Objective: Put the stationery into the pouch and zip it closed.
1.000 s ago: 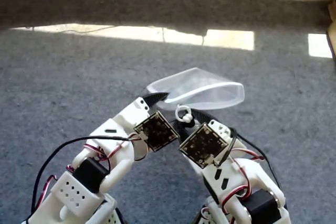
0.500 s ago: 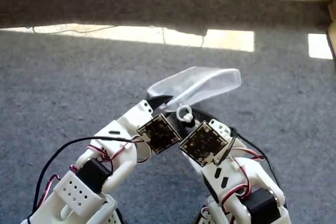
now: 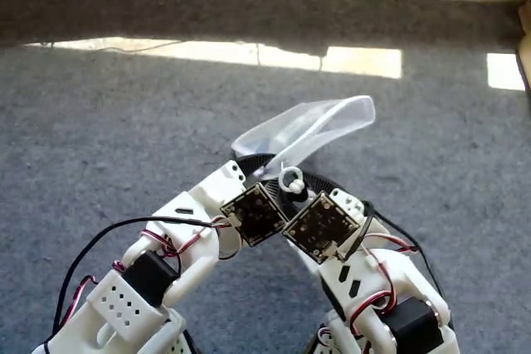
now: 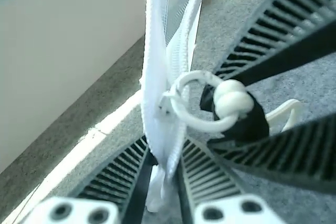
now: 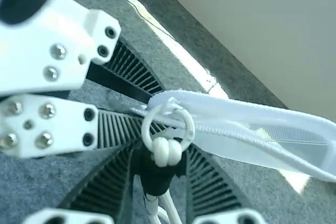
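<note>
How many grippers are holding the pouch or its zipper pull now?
2. The left gripper is shut on the zipper edge of the pouch, at the end nearest the arms; the right gripper is shut on the zipper pull beside it.

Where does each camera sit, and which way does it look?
High view: above, looking down at the table; both arms meet at the pouch.
Left wrist view: on the left arm, along the left gripper, shut on the pouch.
Right wrist view: on the right arm, along the right gripper, shut on the zip pull.
All share the zip pull.
</note>
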Available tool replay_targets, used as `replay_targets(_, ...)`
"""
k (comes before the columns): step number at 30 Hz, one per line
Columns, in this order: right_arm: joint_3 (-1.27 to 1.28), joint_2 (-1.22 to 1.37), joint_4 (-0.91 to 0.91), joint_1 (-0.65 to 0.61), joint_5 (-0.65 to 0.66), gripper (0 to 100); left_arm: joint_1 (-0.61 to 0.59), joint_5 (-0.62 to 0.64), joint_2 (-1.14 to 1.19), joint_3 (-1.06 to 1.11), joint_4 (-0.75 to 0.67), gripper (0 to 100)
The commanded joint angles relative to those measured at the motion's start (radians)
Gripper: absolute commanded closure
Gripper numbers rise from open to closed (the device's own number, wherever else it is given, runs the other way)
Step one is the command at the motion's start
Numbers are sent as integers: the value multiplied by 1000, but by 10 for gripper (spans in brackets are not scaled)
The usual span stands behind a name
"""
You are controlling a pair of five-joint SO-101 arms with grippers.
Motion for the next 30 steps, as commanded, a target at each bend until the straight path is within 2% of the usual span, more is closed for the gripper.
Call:
replay_targets(1,-15,-5,-2,12,9,993,15,14,-13,-10,-18,994)
replay_targets(9,-19,-7,-1,13,6,993,13,14,-13,-10,-14,994)
replay_targets(12,-19,-7,1,21,3,993,13,14,-13,-19,37,994)
replay_targets(18,-21,-7,-4,125,2,993,13,14,-13,-19,63,994)
replay_targets(25,-21,-7,-22,137,2,993,12,14,-15,-21,63,994)
replay_targets(30,-21,-7,-56,222,2,993,-47,15,-15,-31,64,994)
